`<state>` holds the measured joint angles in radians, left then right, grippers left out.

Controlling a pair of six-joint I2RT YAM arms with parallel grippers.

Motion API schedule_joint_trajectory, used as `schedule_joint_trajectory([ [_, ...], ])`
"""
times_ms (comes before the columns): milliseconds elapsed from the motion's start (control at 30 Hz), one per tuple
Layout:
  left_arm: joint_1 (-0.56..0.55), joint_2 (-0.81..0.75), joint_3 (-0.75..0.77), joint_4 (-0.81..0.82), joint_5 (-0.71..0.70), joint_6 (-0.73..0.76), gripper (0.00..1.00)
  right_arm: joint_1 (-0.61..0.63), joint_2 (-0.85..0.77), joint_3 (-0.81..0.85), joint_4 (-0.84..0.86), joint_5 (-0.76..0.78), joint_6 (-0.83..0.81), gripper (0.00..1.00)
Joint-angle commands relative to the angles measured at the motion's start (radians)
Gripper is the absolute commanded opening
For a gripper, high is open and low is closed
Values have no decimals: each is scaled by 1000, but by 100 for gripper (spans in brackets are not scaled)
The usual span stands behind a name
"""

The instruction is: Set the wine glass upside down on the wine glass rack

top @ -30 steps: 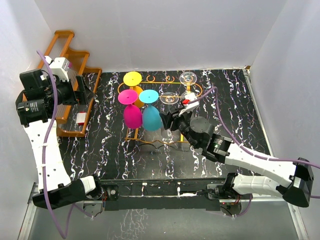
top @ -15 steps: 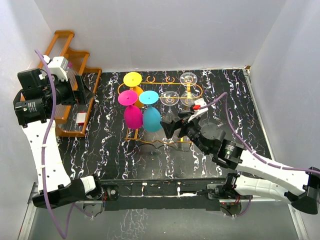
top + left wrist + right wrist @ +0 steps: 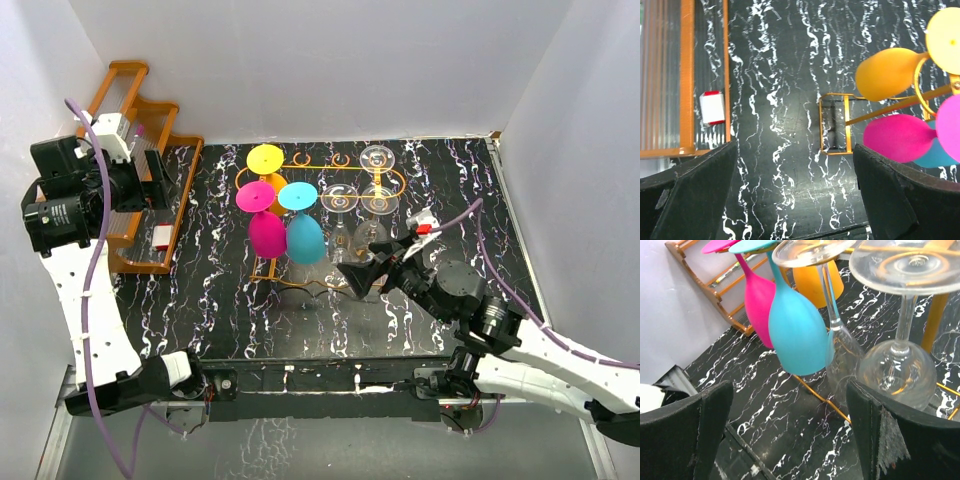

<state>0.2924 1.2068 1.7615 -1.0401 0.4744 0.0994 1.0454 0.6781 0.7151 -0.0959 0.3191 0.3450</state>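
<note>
Two arms are seen over a black marbled table (image 3: 240,310), and most of the task appears done. At the left edge a chunky wooden rack (image 3: 128,100) is set against the wall. The left gripper (image 3: 795,147) is held just beside it, jaws spread wide and empty, well apart from the action. Towards the back of the table stands the wine glass rack (image 3: 302,158). From its top frame a yellow glass (image 3: 266,157), a pink glass (image 3: 265,232), a blue glass (image 3: 303,237) and other clear glasses are hung bowl-down. The wine glass (image 3: 380,199) of the task is taken to be the clear one nearest the right arm. Its foot is rested on the wire frame and its bowl is hung below. The right gripper (image 3: 378,260) is found just in front of it, jaws spread wide, with nothing held or touched.

The step in hand is judged to be the withdrawal. It would be best done as a straight pull towards the arm's own base, with the jaws left wide so that neither finger is brushed against the bowl. Height should be held level until the rack's front foot is passed, since a nudged wire could set every hung glass swinging. Only then should the arm be lifted.
</note>
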Motion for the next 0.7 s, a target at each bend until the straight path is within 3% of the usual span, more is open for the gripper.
schedule_joint_trajectory([
  [0,4,21,-17,-16,-149,-19,97,5,-72,2,-113,-58,23,98],
  [100,4,59,-32,-45,-185,-32,97,4,-120,24,-195,-54,8,98],
  [367,4,122,-61,-71,-267,-88,97,5,-391,-101,-315,257,270,98],
  [667,4,96,-99,-31,-236,-127,97,5,-520,-177,-444,338,443,98],
])
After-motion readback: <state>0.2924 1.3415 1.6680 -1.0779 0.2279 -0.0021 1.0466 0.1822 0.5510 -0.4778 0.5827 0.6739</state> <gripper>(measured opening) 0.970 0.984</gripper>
